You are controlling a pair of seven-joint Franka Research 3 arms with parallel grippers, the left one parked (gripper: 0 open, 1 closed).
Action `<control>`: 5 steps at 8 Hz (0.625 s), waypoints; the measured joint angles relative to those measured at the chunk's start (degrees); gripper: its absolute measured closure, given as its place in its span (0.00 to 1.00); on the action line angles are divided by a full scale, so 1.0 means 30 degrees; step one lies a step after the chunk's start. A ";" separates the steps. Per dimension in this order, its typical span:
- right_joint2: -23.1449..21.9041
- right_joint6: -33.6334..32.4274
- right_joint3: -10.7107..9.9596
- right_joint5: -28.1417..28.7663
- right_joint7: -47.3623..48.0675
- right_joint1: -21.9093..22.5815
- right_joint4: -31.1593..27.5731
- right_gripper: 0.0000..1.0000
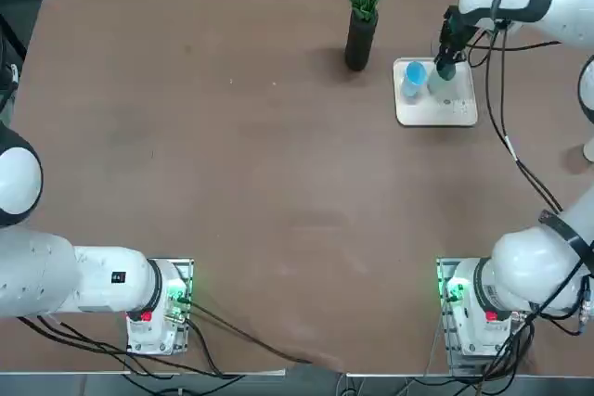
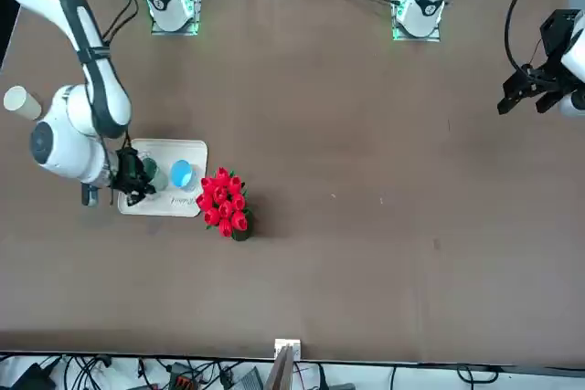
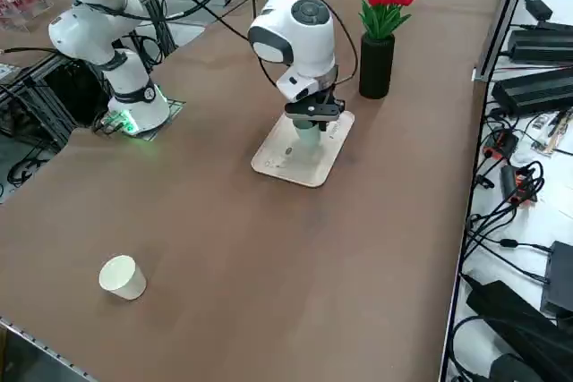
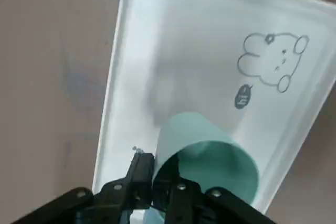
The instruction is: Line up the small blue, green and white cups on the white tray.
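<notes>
Brown bench, cluttered far edge
Matte brown bench top (image 1: 278, 183), faint scuffs and small pale specks; beyond its far edge, a white surface (image 3: 560, 194) strewn with black cables (image 3: 528, 194) and dark boxes.

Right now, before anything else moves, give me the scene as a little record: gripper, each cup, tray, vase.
right gripper: at the tray, shut on the green cup's wall, one finger inside
pale green cup: in the right gripper, next to the blue cup
light blue cup: on the tray, vase side
white cup: on the table, off the tray
white tray: bears the blue cup
black vase: beside the tray, holding red tulips
</notes>
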 joint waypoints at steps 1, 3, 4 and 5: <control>0.0106 0.0097 -0.0008 0.0000 0.0077 0.0124 -0.0019 0.97; 0.0110 0.0100 -0.0159 -0.0003 0.0084 0.0123 -0.0093 0.97; 0.0111 0.0100 -0.0247 -0.0009 0.0084 0.0116 -0.0126 0.97; 0.0111 0.0101 -0.0292 -0.0014 0.0084 0.0114 -0.0136 0.97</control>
